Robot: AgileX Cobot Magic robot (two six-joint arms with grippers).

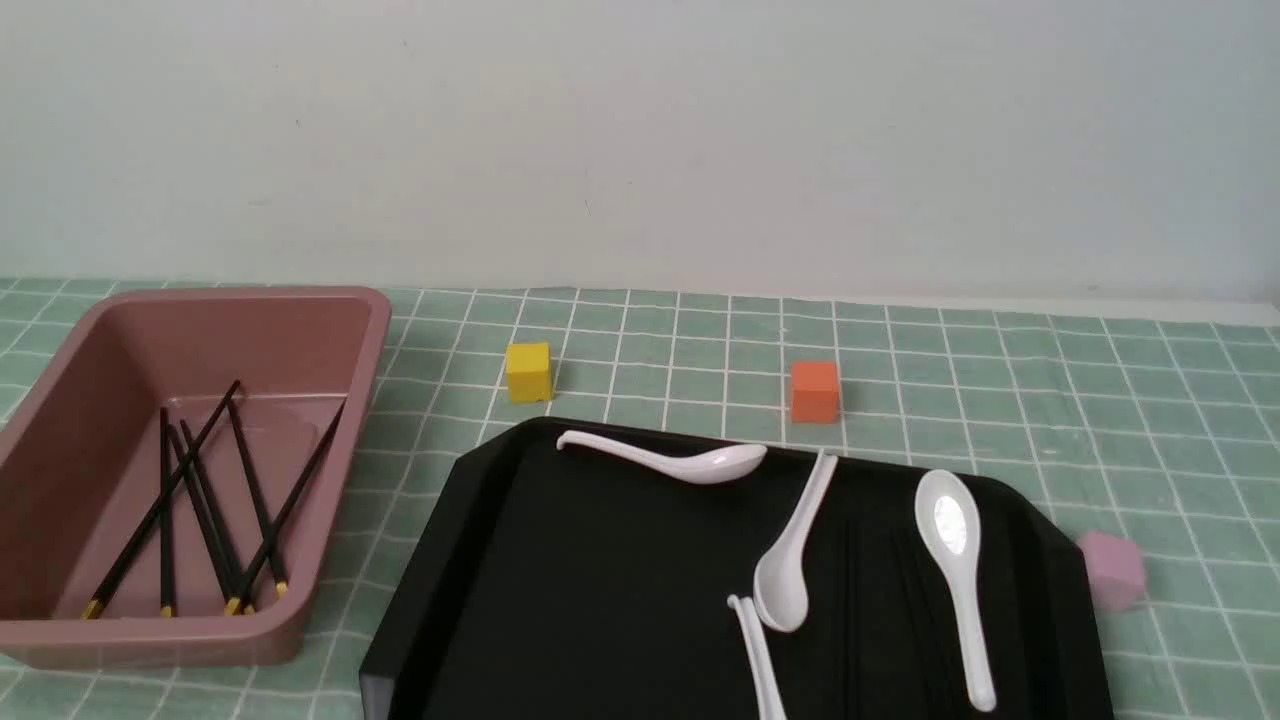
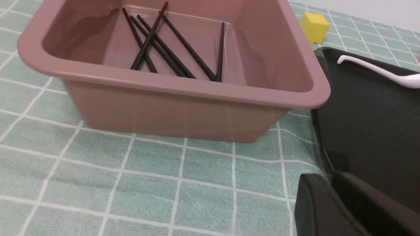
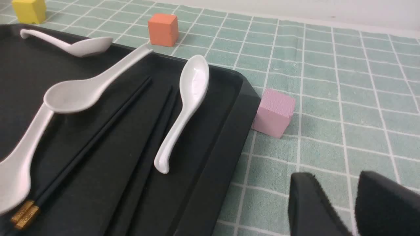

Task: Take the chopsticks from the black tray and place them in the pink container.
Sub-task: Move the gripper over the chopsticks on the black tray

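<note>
Holding chopsticks (image 1: 165,500), pink container (image 1: 340,300); black tray (image 1: 560,600): spoons (image 1: 955,540); right end effector (image 3: 338,178) released; left end effector (image 2: 331,178) unclear.

Front view: neither hand in frame; black tray (image 1: 470,560) cut off along the bottom edge, pink container (image 1: 340,330) along the left edge; lowest spoon (image 1: 752,650) loses its bowl below the frame. On the tray the chopsticks (image 3: 98,131) nearly vanish against the black, count not legible in any view. Left wrist view: left hand (image 2: 328,183) only a dark corner, finger spacing unreadable; container's near wall hides the lower ends of the chopsticks inside. Right wrist view: right hand (image 3: 341,183) cut off at the bottom edge.
</note>
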